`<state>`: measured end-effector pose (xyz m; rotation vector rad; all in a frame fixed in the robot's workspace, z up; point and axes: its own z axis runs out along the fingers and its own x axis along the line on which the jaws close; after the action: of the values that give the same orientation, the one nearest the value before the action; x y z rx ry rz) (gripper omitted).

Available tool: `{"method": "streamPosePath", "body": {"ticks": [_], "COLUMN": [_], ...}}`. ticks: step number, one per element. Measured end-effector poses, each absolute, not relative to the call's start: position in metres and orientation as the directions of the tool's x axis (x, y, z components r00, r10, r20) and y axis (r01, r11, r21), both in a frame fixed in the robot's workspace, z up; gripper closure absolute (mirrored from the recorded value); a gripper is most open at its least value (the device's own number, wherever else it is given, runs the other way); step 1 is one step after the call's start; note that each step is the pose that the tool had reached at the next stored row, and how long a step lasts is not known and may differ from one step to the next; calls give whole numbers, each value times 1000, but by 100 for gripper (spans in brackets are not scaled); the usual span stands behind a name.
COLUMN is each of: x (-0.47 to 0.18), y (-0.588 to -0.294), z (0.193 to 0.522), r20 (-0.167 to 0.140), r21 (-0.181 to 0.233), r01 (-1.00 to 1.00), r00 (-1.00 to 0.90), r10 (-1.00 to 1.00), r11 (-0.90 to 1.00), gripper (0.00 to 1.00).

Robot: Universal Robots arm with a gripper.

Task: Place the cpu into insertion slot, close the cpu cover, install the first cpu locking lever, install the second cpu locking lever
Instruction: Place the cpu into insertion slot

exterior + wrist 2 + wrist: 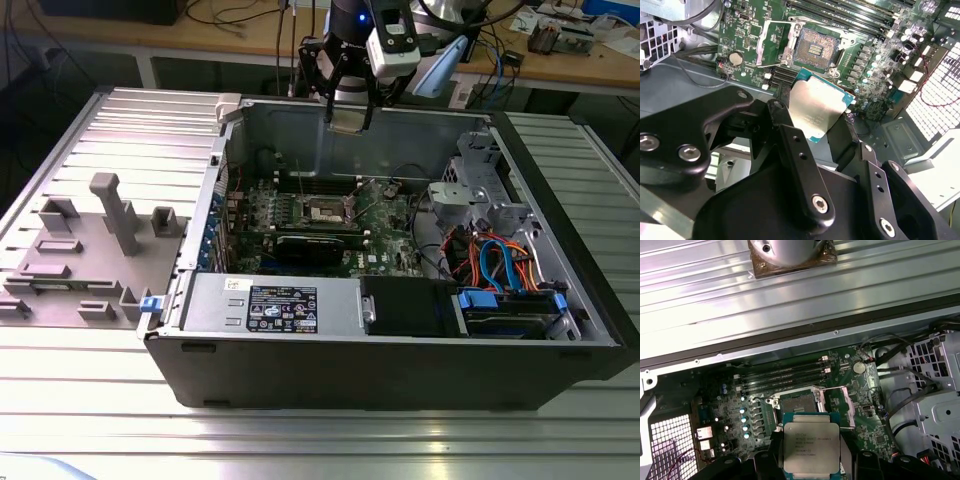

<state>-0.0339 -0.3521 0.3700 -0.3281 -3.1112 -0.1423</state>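
The cpu [811, 447] is in my pincer [811, 462], which is clamped on two of its opposite edges. Its pale metal top faces the first wrist view and its green border shows all round. In the exterior view it hangs high over the back wall of the open computer case [400, 375], well above the motherboard [867, 415] and not yet over its seat.

The insertion slot [796, 401] lies bare, with its dark centre showing inside the silver rim. The cpu cover [775, 42] is swung up beside the slot, so nothing lies across the opening. The long memory slots [782, 376] run just beside the socket.

As I judge it, the step in hand is the placing, and it is barely begun. To do it well I want the chip level and squared to the socket's rim before I go down, with its corners matched to the socket's. In the second wrist view the chip looks tilted relative to the board, so I would check that first.

The descent should be straight and slow with no sideways slide, since the contacts in the dark centre probably bend easily. I would stay clear of the raised cover. I would let go only once the chip sits flat inside the rim, without pressing it.
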Motion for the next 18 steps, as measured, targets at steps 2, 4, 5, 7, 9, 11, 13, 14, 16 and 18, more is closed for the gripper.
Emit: {"method": "streamPosePath", "body": {"ticks": [2,4,5,7,9,11,13,14,16,18], "x": [-34,-34,-34,-34,-34,-34,-34,-34,-34,-34], "y": [-352,-352,-352,-352,-352,-352,-352,-352,-352,-352], "z": [370,370,370,370,370,370,370,370,370,370], "r20": [19,19,19,19,19,19,19,19,19,19], "r21": [89,89,89,89,89,89,89,89,89,89], "r01": [210,211,212,213,215,216,219,220,221,222], "r00": [-978,-977,-977,-977,-977,-976,-976,-976,-975,-975], "r10": [209,210,211,212,214,215,218,219,220,221], "r11": [974,973,973,973,973,972,972,971,971,971], "gripper": [46,46,46,46,46,46,46,46,46,46]}}
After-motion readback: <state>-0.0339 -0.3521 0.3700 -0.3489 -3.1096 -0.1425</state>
